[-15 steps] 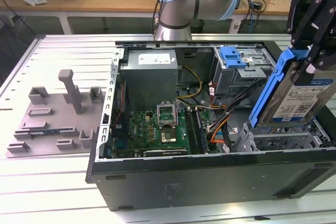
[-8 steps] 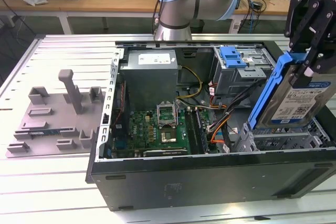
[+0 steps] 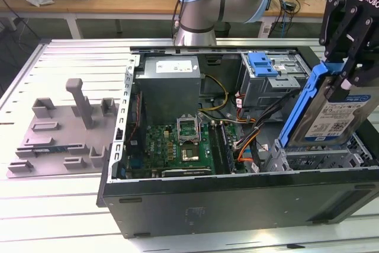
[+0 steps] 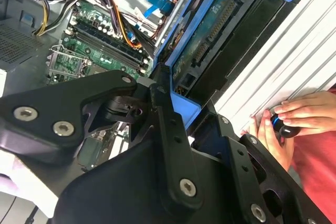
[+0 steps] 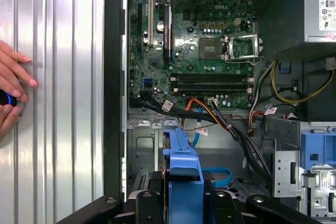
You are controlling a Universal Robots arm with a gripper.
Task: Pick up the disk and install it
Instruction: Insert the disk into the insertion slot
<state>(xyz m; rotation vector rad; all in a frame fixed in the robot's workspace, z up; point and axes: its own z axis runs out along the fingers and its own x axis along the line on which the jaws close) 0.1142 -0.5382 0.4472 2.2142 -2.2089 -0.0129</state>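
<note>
Jaws clamped on the disk [image 3: 334, 111] — held tilted at the exterior view's right, above the drive bay [image 3: 323, 159]. Risk: carrier frame snagging the cable bundle [image 5: 237, 136], or jamming crooked in the bay.

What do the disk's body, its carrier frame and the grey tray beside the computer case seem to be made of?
The disk: likely a metal body, silver sheen on its bare face. Its carrier frame: probably plastic, uniform glossy blue. The tray: seemingly matte grey plastic, moulded posts.
</note>
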